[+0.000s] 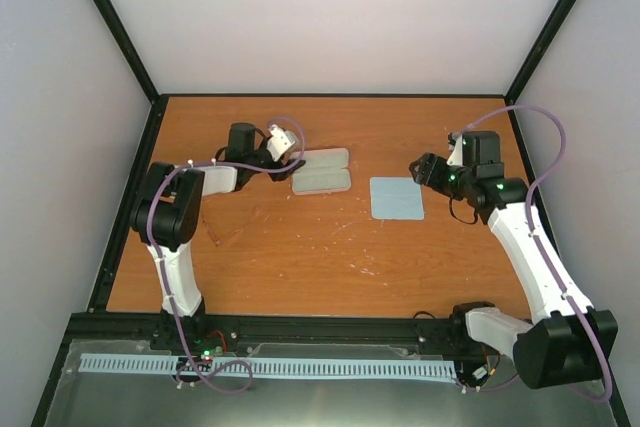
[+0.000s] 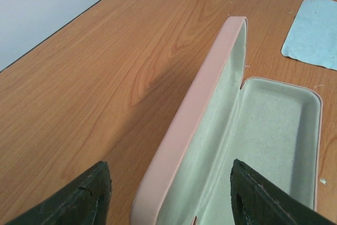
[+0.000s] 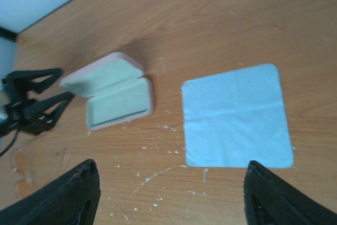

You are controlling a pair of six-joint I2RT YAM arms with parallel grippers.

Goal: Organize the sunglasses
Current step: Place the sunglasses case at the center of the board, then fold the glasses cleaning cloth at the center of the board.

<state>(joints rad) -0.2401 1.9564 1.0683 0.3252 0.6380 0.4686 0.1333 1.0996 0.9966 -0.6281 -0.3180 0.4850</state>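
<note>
Left gripper [image 1: 288,165]: fingers spread, astride lid of open case [image 1: 322,172] at its 9 o'clock end. Case axis 9-to-3. Right gripper [image 1: 420,169]: spread, farther, beyond cloth [image 1: 396,197].

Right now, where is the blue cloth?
In the top view, the blue cloth lies flat on the table, right of centre. The open glasses case is on its left and the right gripper is close by.
</note>
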